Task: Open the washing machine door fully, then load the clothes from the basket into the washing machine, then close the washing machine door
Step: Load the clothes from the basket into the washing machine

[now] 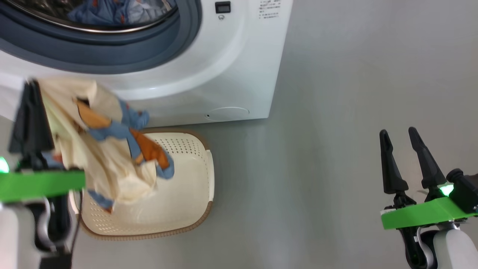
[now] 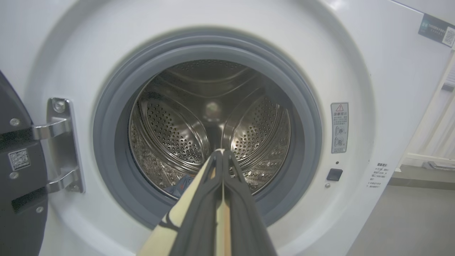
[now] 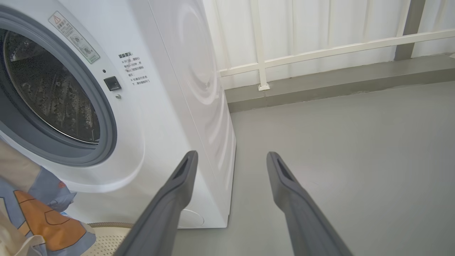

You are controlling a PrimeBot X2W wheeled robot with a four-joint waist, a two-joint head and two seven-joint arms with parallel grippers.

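A white washer (image 2: 355, 71) stands straight ahead of the left gripper (image 2: 222, 153), with its steel drum (image 2: 177, 128) open. The black door (image 2: 14, 177) is swung back on its hinge (image 2: 58, 142), to that gripper's left. A cream basket (image 1: 179, 209) sits on the floor (image 1: 336, 149) below that gripper, just in front of the washer. A cream garment (image 1: 101, 164) with orange and blue trim hangs over the basket, pinched between the left gripper's closed fingers. A blue garment (image 1: 112, 13) lies in the drum, beyond the fingertips. The right gripper (image 1: 398, 131) hovers over the floor, fingers spread apart and empty, with the washer to its left.
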